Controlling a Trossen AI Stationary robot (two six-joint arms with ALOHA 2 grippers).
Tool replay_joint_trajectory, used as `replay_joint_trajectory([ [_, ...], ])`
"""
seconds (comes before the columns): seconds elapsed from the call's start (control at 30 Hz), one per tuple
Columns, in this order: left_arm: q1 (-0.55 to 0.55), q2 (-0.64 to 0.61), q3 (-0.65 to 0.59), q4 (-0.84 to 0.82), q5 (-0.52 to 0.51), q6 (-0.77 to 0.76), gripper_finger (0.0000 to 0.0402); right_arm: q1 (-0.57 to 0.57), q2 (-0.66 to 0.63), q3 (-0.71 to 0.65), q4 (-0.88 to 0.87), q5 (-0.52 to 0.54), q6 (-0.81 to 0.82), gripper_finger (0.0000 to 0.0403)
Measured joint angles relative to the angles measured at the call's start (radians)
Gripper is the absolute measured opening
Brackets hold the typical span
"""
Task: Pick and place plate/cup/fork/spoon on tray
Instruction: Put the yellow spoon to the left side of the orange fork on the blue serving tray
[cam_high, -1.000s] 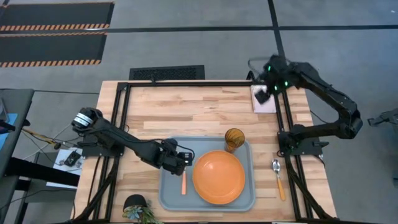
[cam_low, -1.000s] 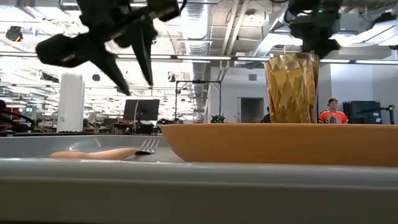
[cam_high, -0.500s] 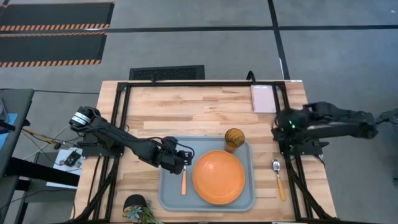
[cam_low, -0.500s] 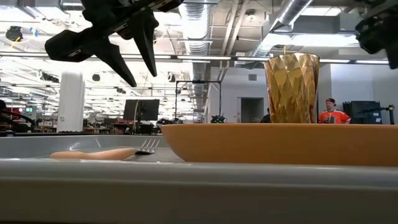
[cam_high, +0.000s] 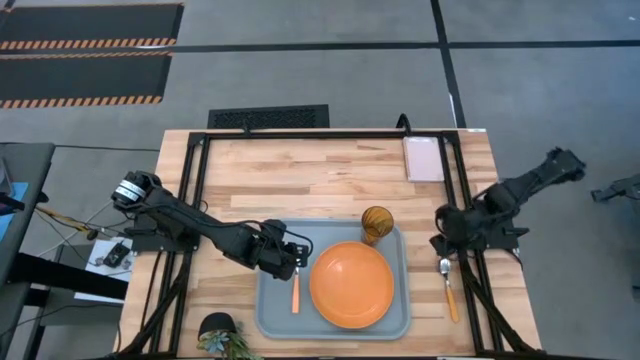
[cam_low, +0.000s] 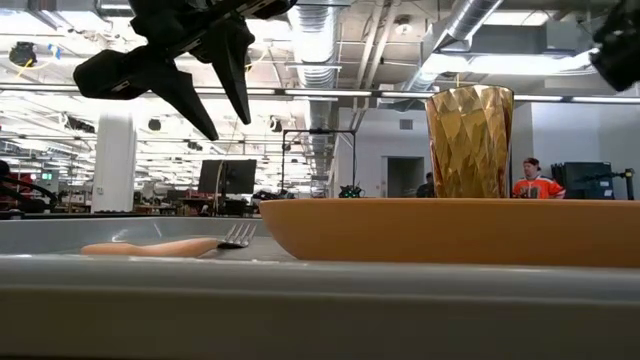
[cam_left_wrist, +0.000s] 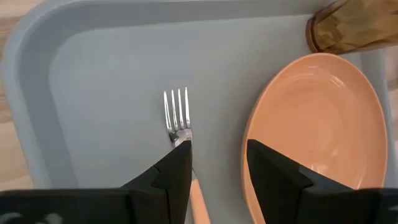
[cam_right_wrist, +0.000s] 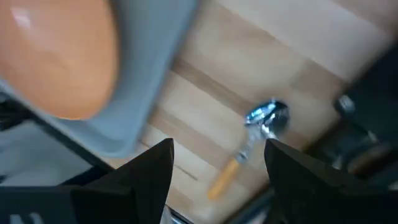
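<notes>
The grey-blue tray (cam_high: 275, 318) lies at the table's near middle. On it rest the orange plate (cam_high: 351, 285), the amber cup (cam_high: 377, 222) standing at its far side, and the fork (cam_high: 295, 292) lying flat left of the plate. The spoon (cam_high: 447, 283) lies on the wood right of the tray. My left gripper (cam_high: 289, 257) is open and empty a little above the fork's tines (cam_left_wrist: 176, 116). My right gripper (cam_high: 441, 238) is open and empty over the table's right side, just beyond the spoon's bowl (cam_right_wrist: 268, 116).
A pink pad (cam_high: 423, 158) lies at the far right corner. A potted plant (cam_high: 220, 330) stands at the near edge, left of the tray. Black frame rails run along the table's left and right sides. Bare wood lies beyond the tray.
My right gripper has swung from above the pink pad at the far right corner toward the near edge and now stands over the table's right side by the spoon. The fork, plate, cup and spoon have stayed where they were.
</notes>
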Motion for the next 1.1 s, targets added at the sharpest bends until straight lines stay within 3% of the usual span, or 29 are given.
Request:
replay_joint_trajectory([
  [0.33, 0.000, 0.000, 0.000, 0.000, 0.007, 0.008, 0.0140, 0.332, 0.239, -0.006, 0.016, 0.041, 0.303, 0.0274],
  [0.47, 0.000, 0.000, 0.000, 0.000, 0.007, 0.017, 0.0140, 0.402, 0.331, -0.061, 0.171, 0.038, 0.390, 0.0274],
  [0.63, 0.000, 0.001, 0.000, 0.000, 0.008, 0.028, 0.0140, 0.452, 0.427, -0.171, 0.463, 0.036, 0.482, 0.0274],
  [0.9, 0.000, 0.001, 0.000, -0.003, 0.028, 0.045, 0.0140, 0.491, 0.528, -0.188, 0.488, 0.041, 0.563, 0.0272],
  [1.1, 0.000, 0.001, 0.000, -0.003, 0.029, 0.058, 0.0140, 0.513, 0.626, -0.180, 0.519, 0.042, 0.595, 0.0243],
])
